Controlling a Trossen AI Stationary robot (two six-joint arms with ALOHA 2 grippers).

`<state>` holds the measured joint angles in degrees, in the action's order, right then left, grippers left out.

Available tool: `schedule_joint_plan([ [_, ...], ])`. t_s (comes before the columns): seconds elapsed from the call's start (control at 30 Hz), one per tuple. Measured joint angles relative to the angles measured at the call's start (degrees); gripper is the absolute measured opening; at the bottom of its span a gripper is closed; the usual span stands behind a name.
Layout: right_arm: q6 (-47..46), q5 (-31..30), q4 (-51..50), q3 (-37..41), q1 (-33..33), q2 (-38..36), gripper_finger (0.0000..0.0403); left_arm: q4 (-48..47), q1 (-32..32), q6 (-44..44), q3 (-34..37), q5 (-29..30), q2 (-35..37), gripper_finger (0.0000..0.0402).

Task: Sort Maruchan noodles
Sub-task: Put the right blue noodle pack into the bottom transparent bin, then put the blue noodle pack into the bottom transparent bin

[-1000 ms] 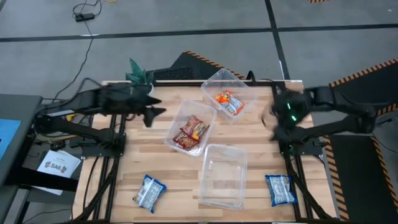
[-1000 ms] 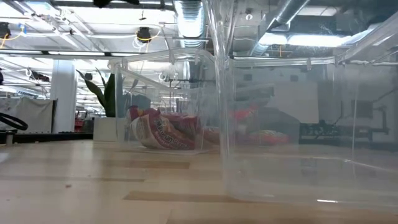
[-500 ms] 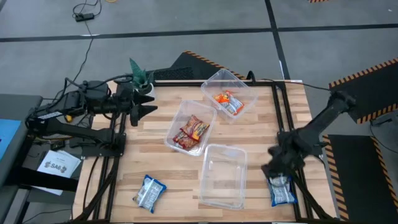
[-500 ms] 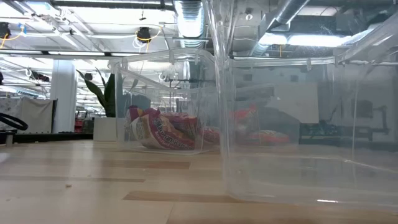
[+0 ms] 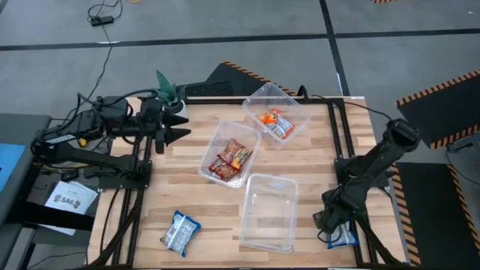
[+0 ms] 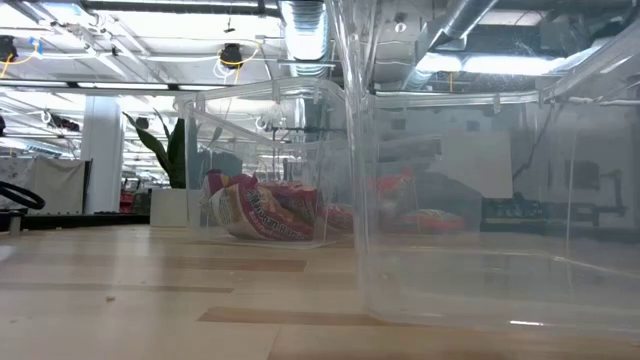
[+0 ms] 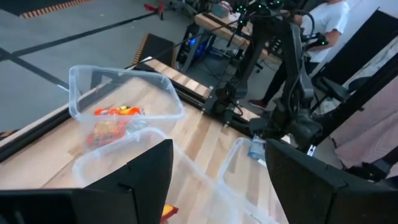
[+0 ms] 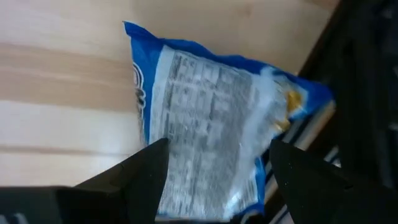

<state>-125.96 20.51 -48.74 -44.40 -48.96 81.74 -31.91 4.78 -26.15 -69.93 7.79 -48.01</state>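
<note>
Wooden table (image 5: 187,199): right gripper (image 5: 328,222) spread wide over blue packet (image 8: 205,140) at the edge; a glancing close could push it off. Left gripper (image 5: 176,133) open, idle

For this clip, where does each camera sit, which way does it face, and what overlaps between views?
High view: overhead, straight down on the table; both arms show, left gripper and right gripper.
Low view: tabletop height, level through the empty tub; no arm shows.
Left wrist view: across the table past its own open fingers.
Right wrist view: down onto the blue packet, between open fingers.
Shared: high and left wrist views both show the orange-packet tub.
</note>
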Motion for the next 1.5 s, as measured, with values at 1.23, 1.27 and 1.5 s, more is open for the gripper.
schedule_joint_plan([
  [1.23, 62.05, -30.43, 12.78, -30.90, 18.97, -6.36, 0.0025, 2.95, 0.00, 0.37, -0.02, 0.09, 0.02, 0.0239],
  [1.27, 62.03, -28.70, 13.21, -30.95, 19.53, -4.80, 0.0034, 2.94, 0.00, 0.11, -0.02, 0.09, 0.02, 0.0239],
  [1.5, 61.53, -18.23, 12.01, -30.92, 23.97, -0.41, 0.0129, 2.93, 0.00, -0.08, -0.02, -1.96, 0.04, 0.0239],
])
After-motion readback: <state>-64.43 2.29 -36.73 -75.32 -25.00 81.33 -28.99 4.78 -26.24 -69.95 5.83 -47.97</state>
